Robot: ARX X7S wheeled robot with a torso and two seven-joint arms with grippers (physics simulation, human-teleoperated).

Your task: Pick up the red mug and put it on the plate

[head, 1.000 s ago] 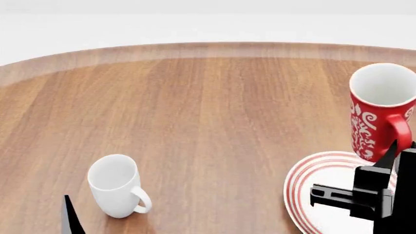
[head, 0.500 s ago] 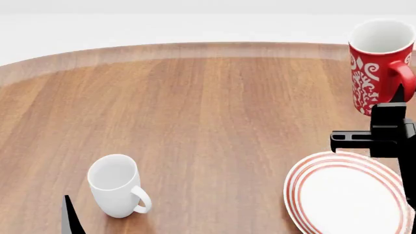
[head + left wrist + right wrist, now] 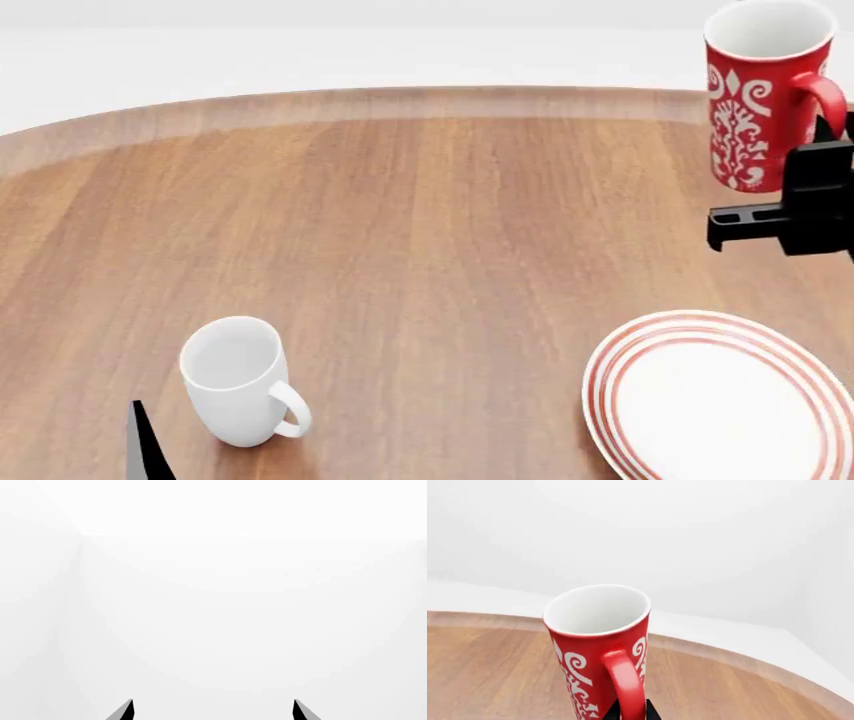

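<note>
The red mug point(image 3: 750, 98) with white swirls hangs upright in the air at the far right, well above the table and beyond the plate point(image 3: 603, 384). My right gripper point(image 3: 823, 128) is shut on its red loop handle; in the right wrist view the two dark fingertips of the right gripper point(image 3: 631, 712) pinch the handle of the red mug point(image 3: 599, 650). The plate, white with red rings, lies bare at the near right. My left gripper point(image 3: 212, 711) is open, facing blank white space; only one tip of it point(image 3: 144, 446) shows at the head view's near left.
A plain white mug point(image 3: 238, 381) stands upright on the round wooden table point(image 3: 427, 230) at the near left, close to my left fingertip. The table's curved far edge runs behind the held mug.
My right gripper has lifted the red mug from beside the plate, up and away from it toward the far right. The plate now shows uncovered. The left arm and white mug have not moved.
</note>
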